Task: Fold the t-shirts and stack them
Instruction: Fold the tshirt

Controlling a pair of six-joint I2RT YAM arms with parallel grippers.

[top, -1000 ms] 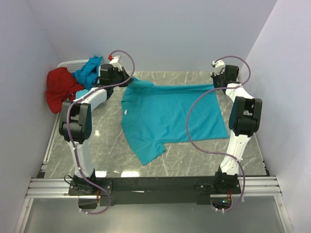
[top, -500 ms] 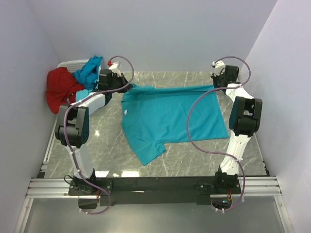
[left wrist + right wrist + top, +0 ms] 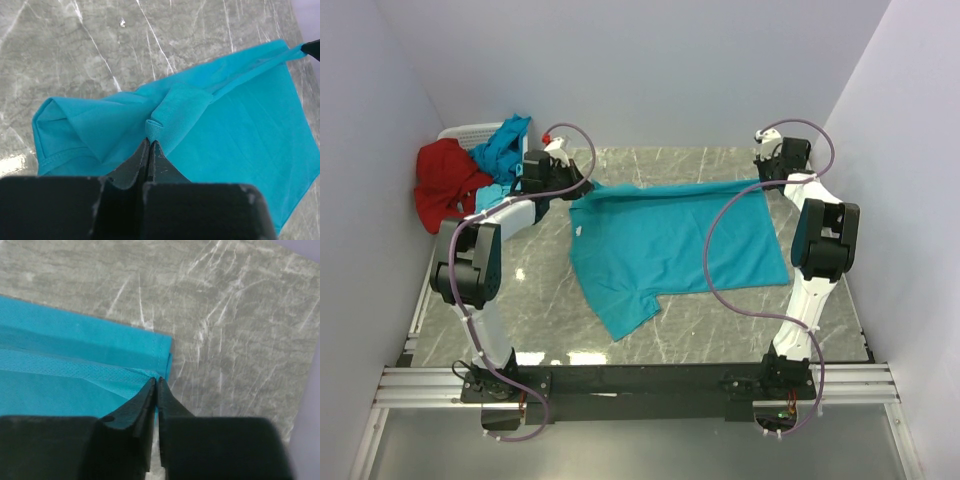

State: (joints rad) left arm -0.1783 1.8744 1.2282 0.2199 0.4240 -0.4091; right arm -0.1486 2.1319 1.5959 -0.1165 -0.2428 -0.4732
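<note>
A turquoise t-shirt [image 3: 665, 240] lies spread on the marble table, its far edge lifted and stretched taut between both grippers. My left gripper [image 3: 582, 183] is shut on a bunched fold of the shirt [image 3: 175, 107] at its far left corner. My right gripper [image 3: 760, 178] is shut on the shirt's far right hem corner [image 3: 162, 357]. A sleeve [image 3: 620, 310] points toward the near edge. A red t-shirt [image 3: 445, 180] and another turquoise t-shirt [image 3: 505, 145] hang over the basket at the far left.
A white plastic basket [image 3: 460, 133] stands in the far left corner against the wall. Walls close in the table on the left, back and right. Purple cables loop above both arms.
My left gripper has moved slightly nearer with the shirt corner, pulling the far edge straighter. The right gripper has held its place.
</note>
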